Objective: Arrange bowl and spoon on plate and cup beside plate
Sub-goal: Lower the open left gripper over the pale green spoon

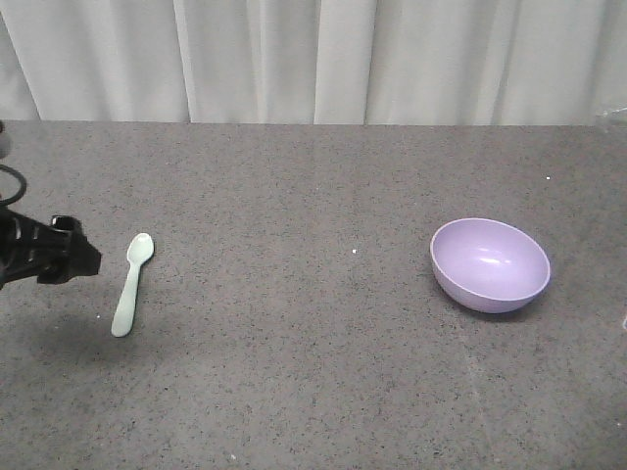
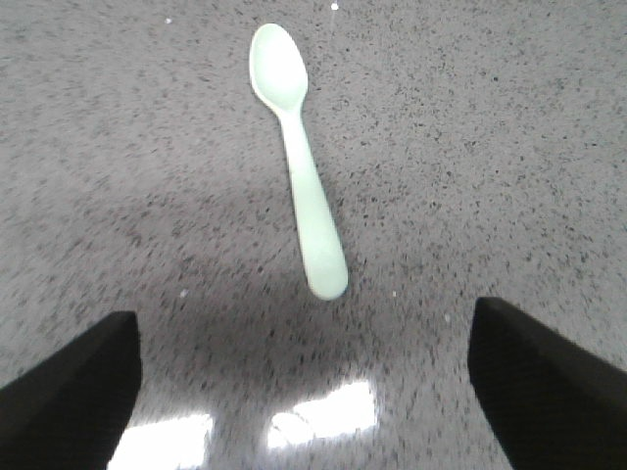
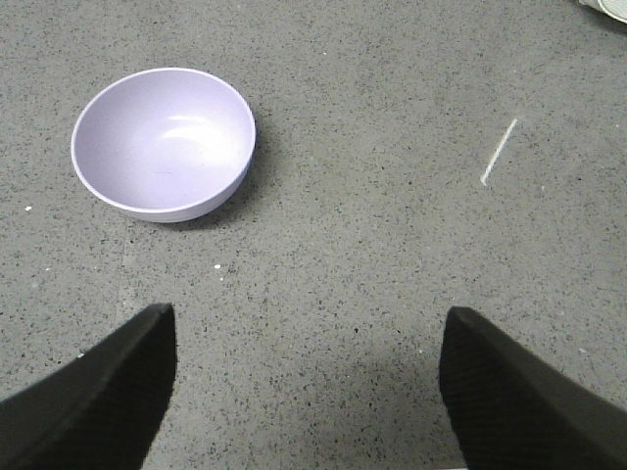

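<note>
The pale mint-green spoon [image 1: 131, 283] lies flat on the grey table at the left, bowl end pointing away. My left gripper [image 1: 86, 258] hovers just left of it, open and empty. In the left wrist view the spoon [image 2: 299, 157] lies ahead of the left gripper [image 2: 304, 318], its handle tip pointing towards the gap between the black fingers [image 2: 73, 387]. The lilac bowl [image 1: 489, 264] stands upright and empty at the right. In the right wrist view the bowl [image 3: 164, 142] is ahead and to the left of my open right gripper [image 3: 309, 313]. The plate and the cup are out of view.
A white curtain [image 1: 313, 59] closes off the far edge of the grey speckled table [image 1: 294, 392]. A short pale streak [image 3: 498, 152] marks the table to the bowl's right. A whitish edge of something [image 3: 602, 6] shows at the top right corner of the right wrist view.
</note>
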### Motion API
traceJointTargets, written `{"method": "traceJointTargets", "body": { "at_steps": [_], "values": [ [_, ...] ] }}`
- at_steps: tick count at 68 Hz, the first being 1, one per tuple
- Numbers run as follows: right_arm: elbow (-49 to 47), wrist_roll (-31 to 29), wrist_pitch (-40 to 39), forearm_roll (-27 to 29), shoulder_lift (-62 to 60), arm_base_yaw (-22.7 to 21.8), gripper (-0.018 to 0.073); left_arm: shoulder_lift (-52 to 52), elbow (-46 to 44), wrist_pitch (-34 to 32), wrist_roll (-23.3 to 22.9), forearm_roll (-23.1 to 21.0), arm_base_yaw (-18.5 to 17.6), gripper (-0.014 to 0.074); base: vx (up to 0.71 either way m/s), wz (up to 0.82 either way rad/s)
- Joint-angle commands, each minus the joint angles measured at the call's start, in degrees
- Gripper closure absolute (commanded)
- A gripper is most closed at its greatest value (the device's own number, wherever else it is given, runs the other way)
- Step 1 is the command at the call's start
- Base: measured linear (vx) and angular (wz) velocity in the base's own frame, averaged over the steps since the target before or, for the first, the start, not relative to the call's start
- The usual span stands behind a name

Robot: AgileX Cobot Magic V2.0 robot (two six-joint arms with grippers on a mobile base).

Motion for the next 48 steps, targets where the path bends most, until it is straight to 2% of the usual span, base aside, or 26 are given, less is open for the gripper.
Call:
{"method": "traceJointTargets", "body": {
  "at_steps": [1, 26, 48],
  "values": [
    [-1.81, -0.35, -3.89, -0.31, 0.41, -0.2, 0.001, 3.75, -5.19, -3.42, -1.04, -0.91, -1.5, -0.0027, 0.0, 0.0],
    [-1.81, -0.35, -4.42, 0.03, 0.41, -0.2, 0.001, 19.63, -17.51, -0.53, -9.67, 9.37, -7.07, -0.0014, 0.0, 0.0],
    [-1.81, -0.35, -4.55, 0.03, 0.41, -0.2, 0.001, 25.96, -18.13, -2.27, -11.25, 9.37, -7.07, -0.001, 0.0, 0.0]
  ]
}}
